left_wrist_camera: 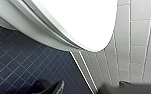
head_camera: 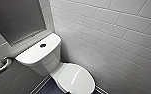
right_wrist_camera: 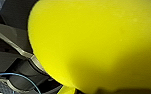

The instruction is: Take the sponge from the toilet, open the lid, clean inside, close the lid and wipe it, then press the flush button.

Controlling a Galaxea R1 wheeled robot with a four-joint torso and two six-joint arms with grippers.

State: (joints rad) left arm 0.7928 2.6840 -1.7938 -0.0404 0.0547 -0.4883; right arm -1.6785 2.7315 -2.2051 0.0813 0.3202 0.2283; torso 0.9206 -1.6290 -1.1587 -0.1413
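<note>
The white toilet (head_camera: 47, 63) stands in the corner with its lid (head_camera: 77, 78) down over the bowl. The dark round flush button (head_camera: 43, 45) sits in the flat tank top. The bright yellow sponge (right_wrist_camera: 96, 42) looms very close in the right wrist view, gripped by my right gripper. In the left wrist view the lid's rounded front edge (left_wrist_camera: 91, 27) hangs over the bowl rim, and my left gripper (left_wrist_camera: 91, 86) is open beside the toilet, above the floor, holding nothing.
White tiled walls (head_camera: 111, 37) close in right of the toilet and behind it. A metal grab bar (head_camera: 2, 66) is on the left wall below a dark panel (head_camera: 16, 17). Dark blue tiled floor (left_wrist_camera: 21, 65) lies around the bowl.
</note>
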